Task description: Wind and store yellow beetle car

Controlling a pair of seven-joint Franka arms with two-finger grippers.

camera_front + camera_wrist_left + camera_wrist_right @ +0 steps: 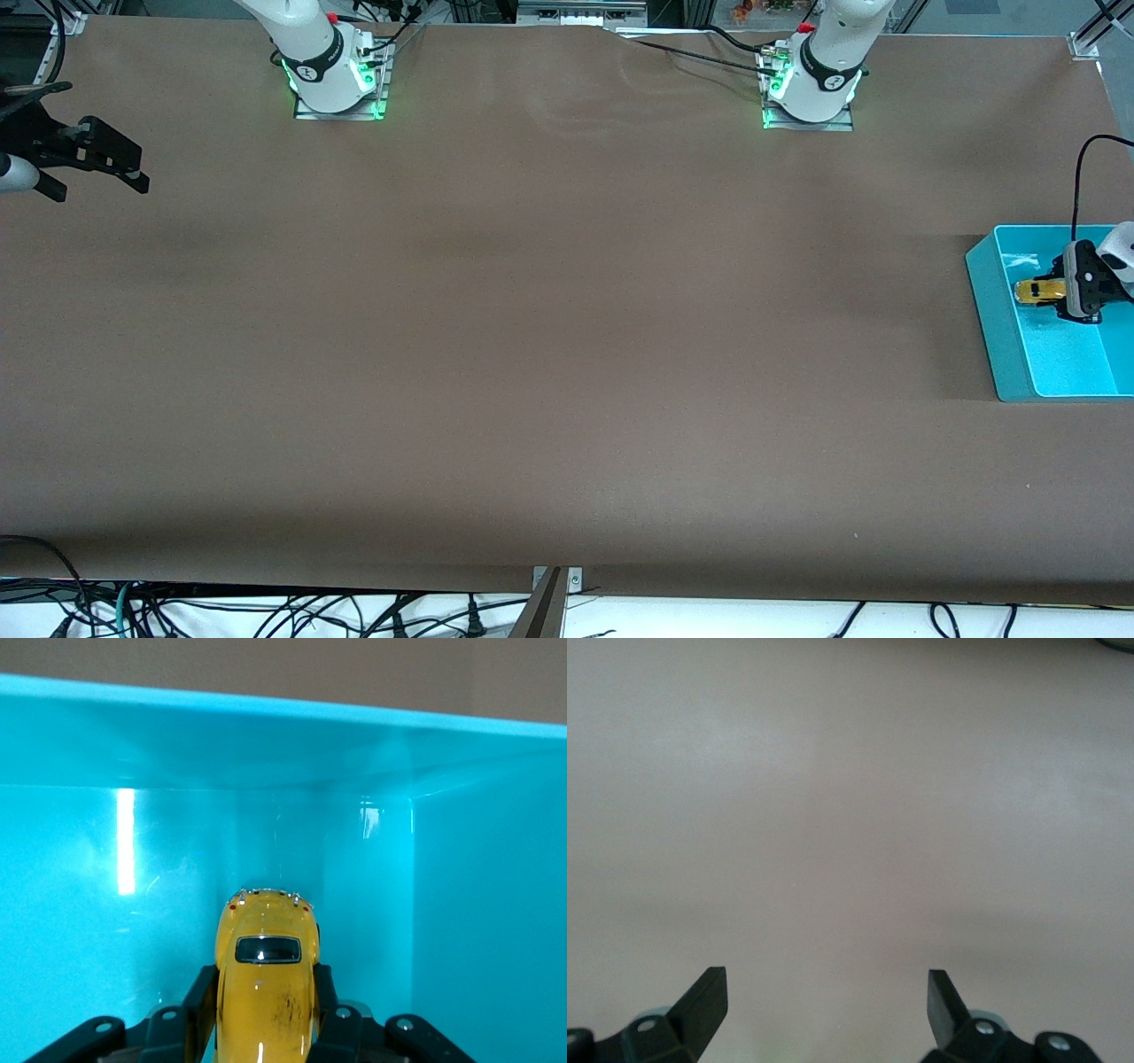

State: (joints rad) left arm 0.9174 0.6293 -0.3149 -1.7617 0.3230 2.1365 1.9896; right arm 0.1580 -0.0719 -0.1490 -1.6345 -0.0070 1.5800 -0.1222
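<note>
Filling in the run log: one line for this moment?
left gripper: shut on yellow beetle car, inside teal bin | right gripper: open, waiting

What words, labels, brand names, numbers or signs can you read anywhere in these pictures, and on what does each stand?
None can be read.
Round dark badges on the two arm bases: too small to read.
The yellow beetle car, held in the teal bin, carries no lettering.

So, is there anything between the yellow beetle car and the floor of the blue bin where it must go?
Nothing visible. The left gripper, shut on the yellow beetle car, is already inside the blue bin, and the bin around the car looks bare. The right gripper waits open at the right arm's end of the table.
</note>
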